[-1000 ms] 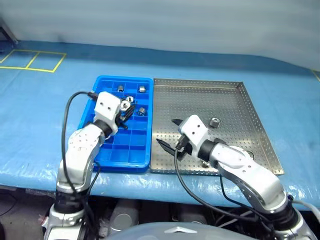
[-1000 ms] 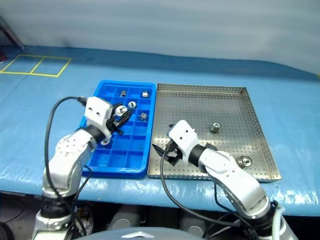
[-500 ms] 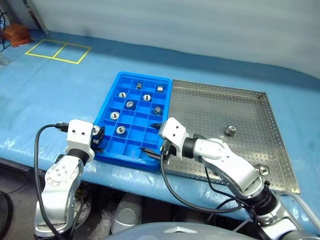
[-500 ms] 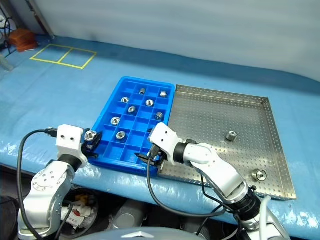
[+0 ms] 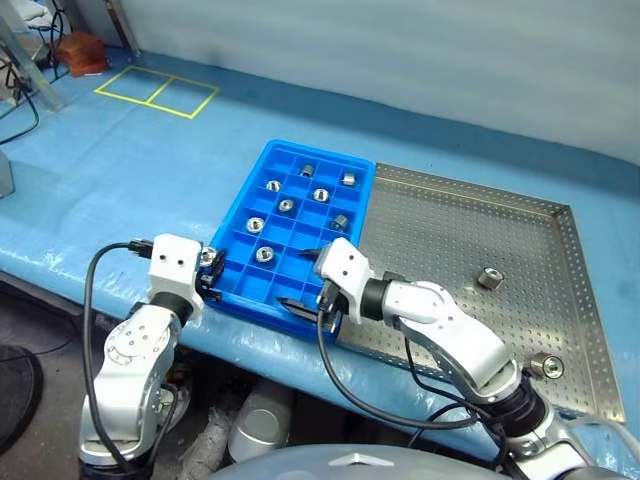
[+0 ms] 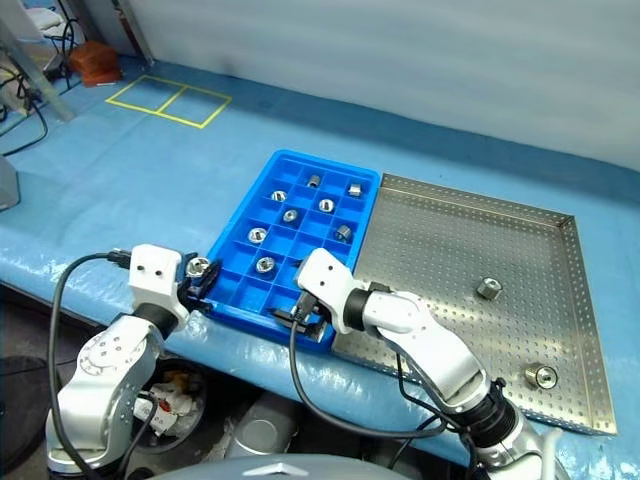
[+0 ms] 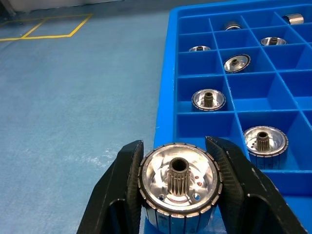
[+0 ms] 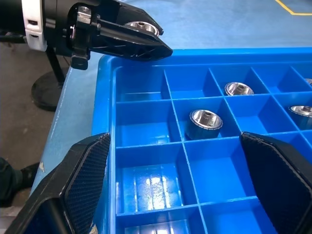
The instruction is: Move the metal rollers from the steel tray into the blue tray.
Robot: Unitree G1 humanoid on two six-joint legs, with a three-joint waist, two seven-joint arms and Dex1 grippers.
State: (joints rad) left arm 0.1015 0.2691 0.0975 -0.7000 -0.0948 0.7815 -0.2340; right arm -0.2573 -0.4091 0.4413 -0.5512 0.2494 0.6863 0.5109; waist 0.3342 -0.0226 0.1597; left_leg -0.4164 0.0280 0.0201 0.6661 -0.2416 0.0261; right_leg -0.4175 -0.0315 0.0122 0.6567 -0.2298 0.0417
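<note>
Now eight rollers point(image 5: 265, 254) sit in the blue tray point(image 5: 300, 305), two on the steel tray point(image 5: 450, 240); left claw point(image 7: 179, 183) pinches one, right claw point(image 5: 305, 280) spread.

No text, label, brand or number can be read in any view. The only sign is a yellow outline of two squares point(image 5: 158, 93) marked on the blue table point(image 5: 120, 180); it carries no writing.

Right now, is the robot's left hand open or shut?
Shut. The left hand pinches a metal roller between its black fingers, beside the blue tray.
</note>
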